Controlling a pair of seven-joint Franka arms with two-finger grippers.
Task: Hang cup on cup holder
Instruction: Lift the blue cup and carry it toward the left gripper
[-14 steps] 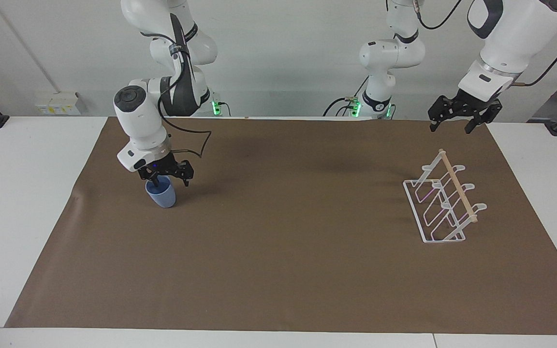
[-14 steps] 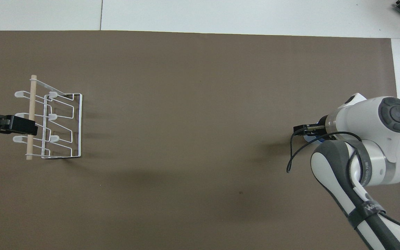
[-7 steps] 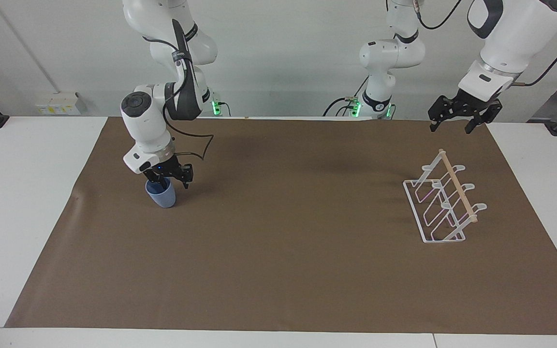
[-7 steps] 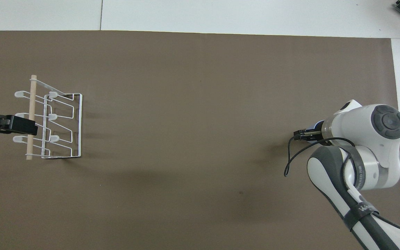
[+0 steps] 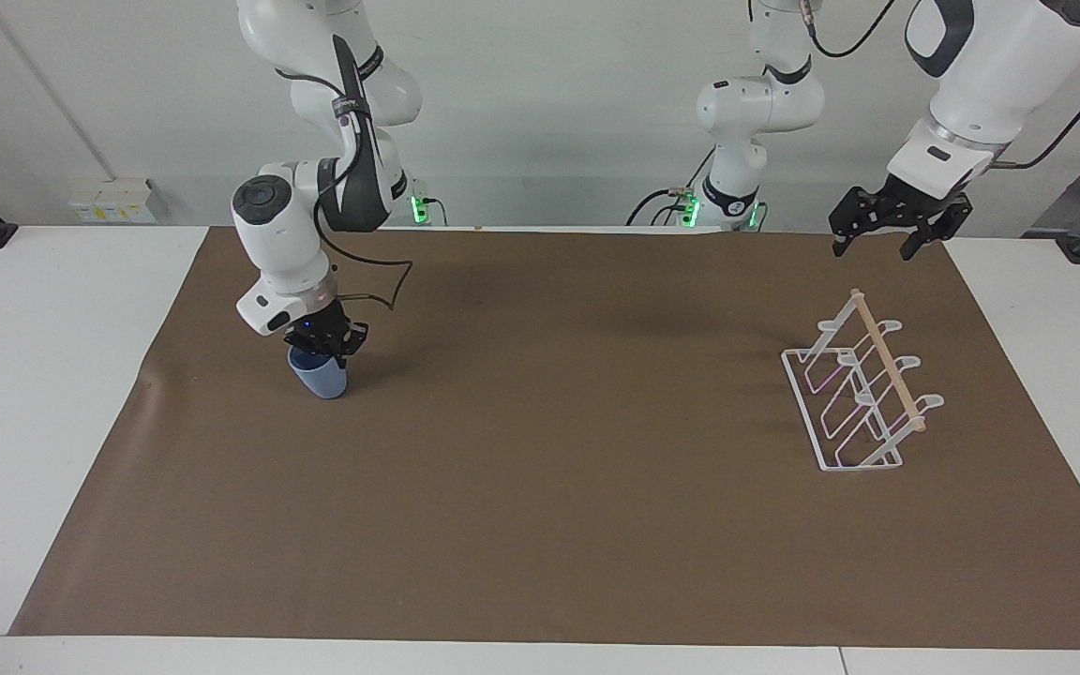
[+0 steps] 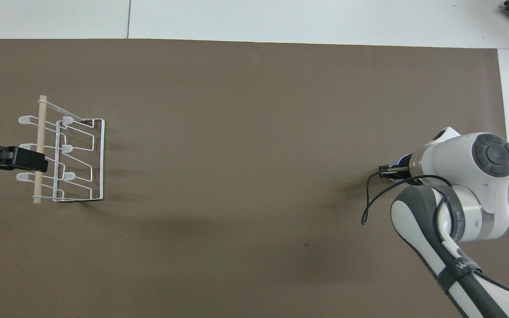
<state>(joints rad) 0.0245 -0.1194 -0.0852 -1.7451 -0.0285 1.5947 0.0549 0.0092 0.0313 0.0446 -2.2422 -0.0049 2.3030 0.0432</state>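
Observation:
The light blue cup [image 5: 320, 379] stands on the brown mat toward the right arm's end of the table and leans slightly. My right gripper [image 5: 324, 345] comes down from above and is shut on the cup's rim. In the overhead view the right gripper [image 6: 389, 170] and its arm hide nearly all of the cup. The white wire cup holder [image 5: 863, 389] with its wooden rod stands toward the left arm's end and also shows in the overhead view [image 6: 66, 157]. My left gripper [image 5: 887, 234] waits open in the air above the holder.
The brown mat [image 5: 540, 487] covers most of the white table [image 5: 52, 375]. A black cable loops from the right arm's wrist beside the cup. Nothing else lies on the mat.
The right gripper's fingers closed from a wide spread onto the cup's rim, and the cup now leans a little. The left arm has not moved.

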